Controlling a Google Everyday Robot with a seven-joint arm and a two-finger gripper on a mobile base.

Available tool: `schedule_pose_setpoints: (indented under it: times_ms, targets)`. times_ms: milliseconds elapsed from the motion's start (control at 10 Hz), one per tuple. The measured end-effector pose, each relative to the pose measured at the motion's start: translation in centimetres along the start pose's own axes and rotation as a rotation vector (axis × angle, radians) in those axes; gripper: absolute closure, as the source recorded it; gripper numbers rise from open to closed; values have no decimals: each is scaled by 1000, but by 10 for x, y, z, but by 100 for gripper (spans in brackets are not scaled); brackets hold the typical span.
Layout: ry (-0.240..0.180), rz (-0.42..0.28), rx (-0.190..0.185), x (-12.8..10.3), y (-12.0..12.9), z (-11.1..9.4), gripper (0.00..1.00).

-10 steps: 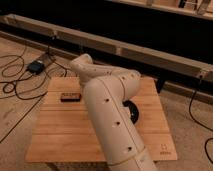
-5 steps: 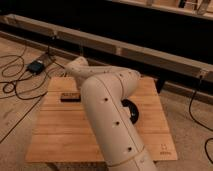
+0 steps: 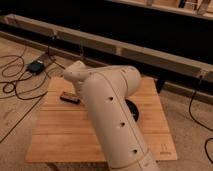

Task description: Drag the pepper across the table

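The light-wood plank table [image 3: 65, 132] fills the middle of the camera view. My big white arm [image 3: 112, 115] rises from the lower right and bends over the table, with its rounded end [image 3: 75, 74] above the table's back left. The gripper is out of sight, hidden behind or below the arm. The pepper does not show; the arm hides much of the tabletop.
A dark brown rectangular block [image 3: 70, 97] lies on the table's left, close to the arm's end. A black dish [image 3: 133, 107] peeks out behind the arm at the right. Cables and a small box [image 3: 36, 66] lie on the floor to the left. A long rail [image 3: 150, 52] runs behind the table.
The arm's rounded end has shifted slightly left and down toward the brown block. The block has turned slightly; the dish has not moved.
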Motion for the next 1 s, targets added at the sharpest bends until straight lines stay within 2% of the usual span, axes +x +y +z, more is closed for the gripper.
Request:
schedule_pose_setpoints:
  times_ms: [700, 1000]
  targets:
    - [86, -84, 20, 87, 47, 21, 100]
    - [90, -134, 28, 128, 67, 24, 100]
